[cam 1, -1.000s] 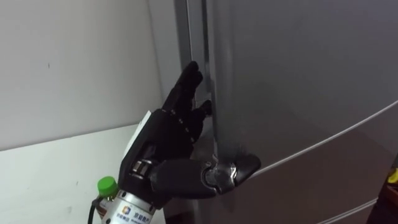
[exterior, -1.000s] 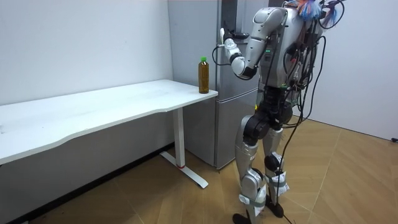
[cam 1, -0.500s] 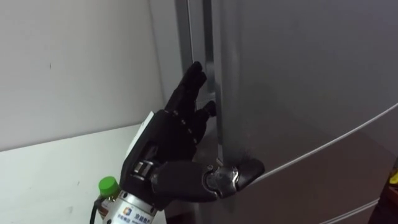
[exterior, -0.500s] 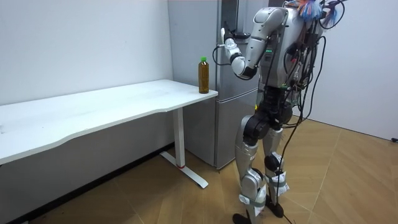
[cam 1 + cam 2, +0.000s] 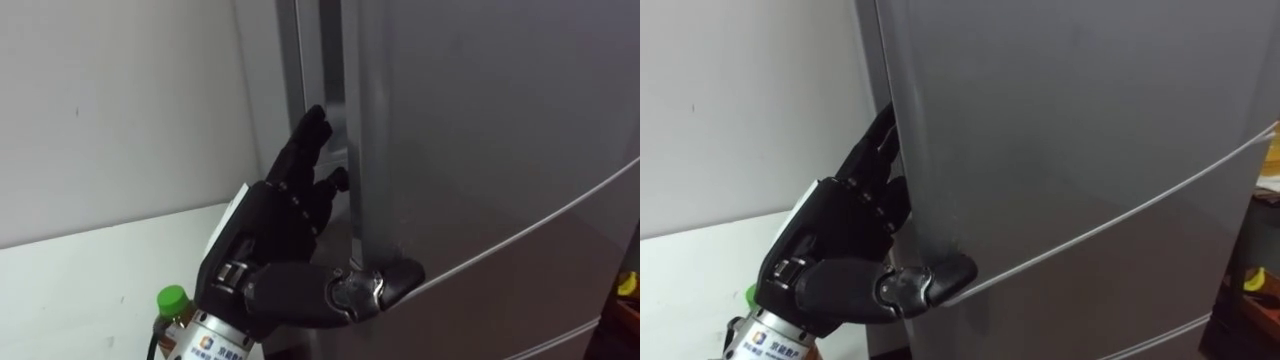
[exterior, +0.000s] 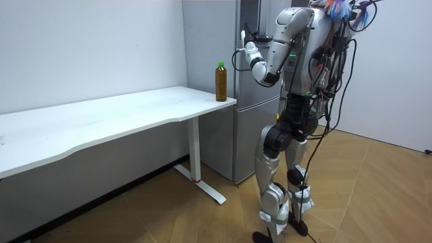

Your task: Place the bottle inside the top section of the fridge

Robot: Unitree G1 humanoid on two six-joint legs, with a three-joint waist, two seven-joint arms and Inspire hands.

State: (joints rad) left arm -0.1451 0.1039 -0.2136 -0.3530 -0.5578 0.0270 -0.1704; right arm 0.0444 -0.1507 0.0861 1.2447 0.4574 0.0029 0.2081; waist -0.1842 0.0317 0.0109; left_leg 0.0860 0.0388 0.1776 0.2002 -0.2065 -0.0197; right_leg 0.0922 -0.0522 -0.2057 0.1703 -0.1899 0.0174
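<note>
Logging near field first: the green cap of the bottle shows just below the wrist of the left hand, low in the eye view. The bottle stands upright on the white surface, at the corner nearest the fridge, untouched. Contents are dark and, in the room view, reach nearly to the neck.

Judgement on handling: fairly heavy for its size, probably rigid plastic. The wall looks smooth, so it could slip. Tall and narrow, so it could tip if nudged near the top. Best hold is a wrap round the mid-body below the shoulder, not the cap.

Left hand: raised above and beyond the bottle, not in contact with it. Fingers are nearly straight, tips slipped into the gap behind the edge of the upper door. Thumb lies across the door front, so the door edge sits between thumb and fingers. The gap is wide enough for the fingers; door clearly ajar.

Step in hand, by judgement: opening the upper door. Bottle pickup not yet begun. This hand would have to let go and drop back to reach it.

Far field: plain wall behind the surface.
</note>
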